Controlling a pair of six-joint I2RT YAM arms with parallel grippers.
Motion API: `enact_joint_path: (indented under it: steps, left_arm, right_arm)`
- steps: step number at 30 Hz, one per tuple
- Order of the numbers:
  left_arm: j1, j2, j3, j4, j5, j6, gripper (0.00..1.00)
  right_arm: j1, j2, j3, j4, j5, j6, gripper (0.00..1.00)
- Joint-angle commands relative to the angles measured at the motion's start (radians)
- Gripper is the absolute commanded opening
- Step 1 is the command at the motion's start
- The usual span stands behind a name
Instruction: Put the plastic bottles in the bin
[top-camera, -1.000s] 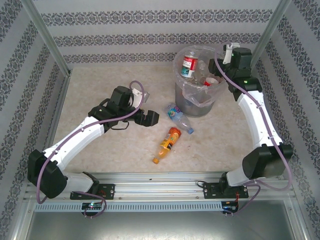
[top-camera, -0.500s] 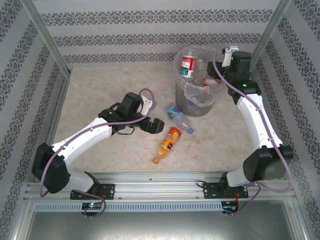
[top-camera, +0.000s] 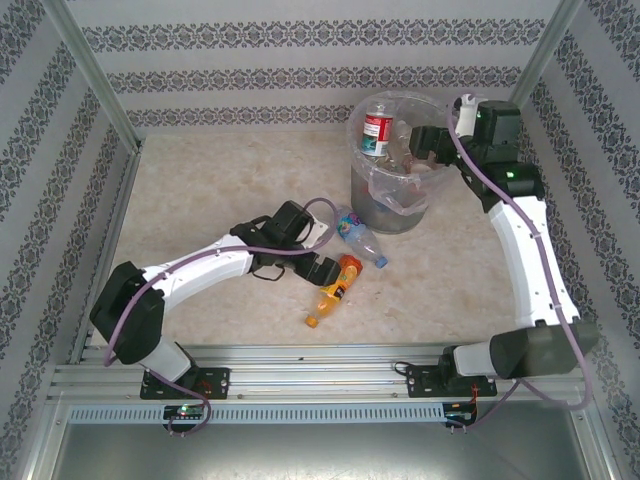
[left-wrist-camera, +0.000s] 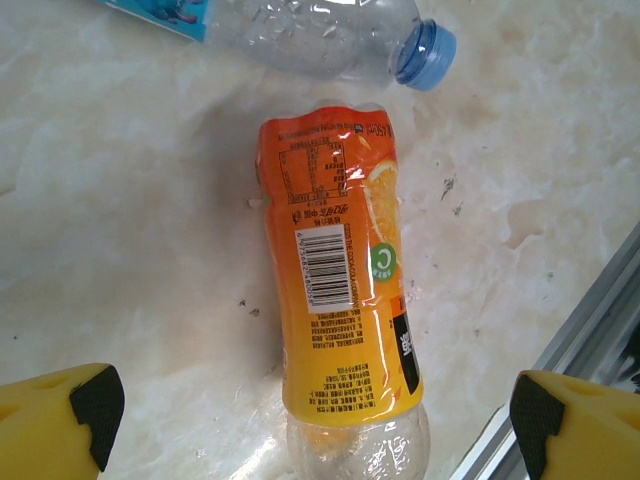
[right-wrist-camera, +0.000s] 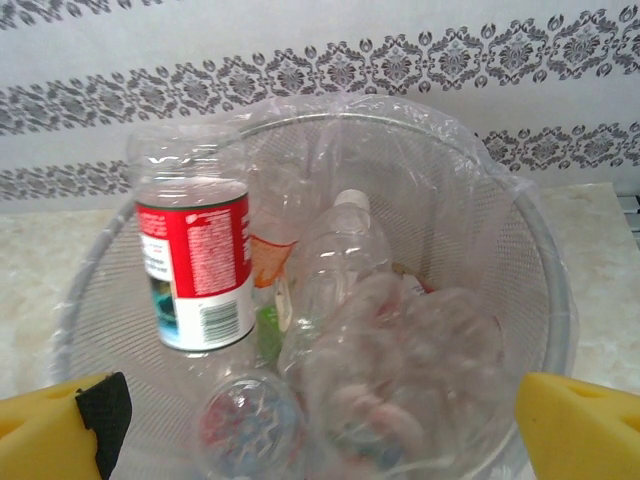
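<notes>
Pale marbled tabletop (top-camera: 200, 190), patterned wallpaper behind. Left gripper (top-camera: 327, 270) wide open right over orange-labelled plastic bottle (left-wrist-camera: 345, 300), blue-capped clear bottle (top-camera: 358, 235) just beside. Right gripper (top-camera: 428, 142) spread open above tall round grey bin (top-camera: 390, 205), red-labelled bottle (right-wrist-camera: 195, 265) inside.

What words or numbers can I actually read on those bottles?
"C", white on a green circle: orange-labelled plastic bottle lying on the table.
Its barcode digits and small print: too small to read.
Red-labelled clear plastic bottle in the grey bin: print blurred, unreadable.
Blue-labelled clear bottle: unreadable.
</notes>
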Motion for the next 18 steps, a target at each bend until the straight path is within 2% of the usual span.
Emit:
enact_joint_path:
  steps: [1,13,18]
  left_arm:
    - [-0.025,0.023,0.018,-0.027,-0.028,0.041,1.00]
    - [-0.094,0.127,0.047,-0.078,-0.092,0.067,0.98]
    - [-0.120,0.184,0.085,-0.092,-0.084,0.051,0.95]
  right_arm:
    - [-0.006,-0.067,0.012,-0.074,-0.051,0.059,0.98]
    - [0.007,-0.329,-0.240,-0.101,-0.341,0.220,0.98]
    - [0.011,-0.388,-0.321,-0.122,-0.378,0.230,0.98]
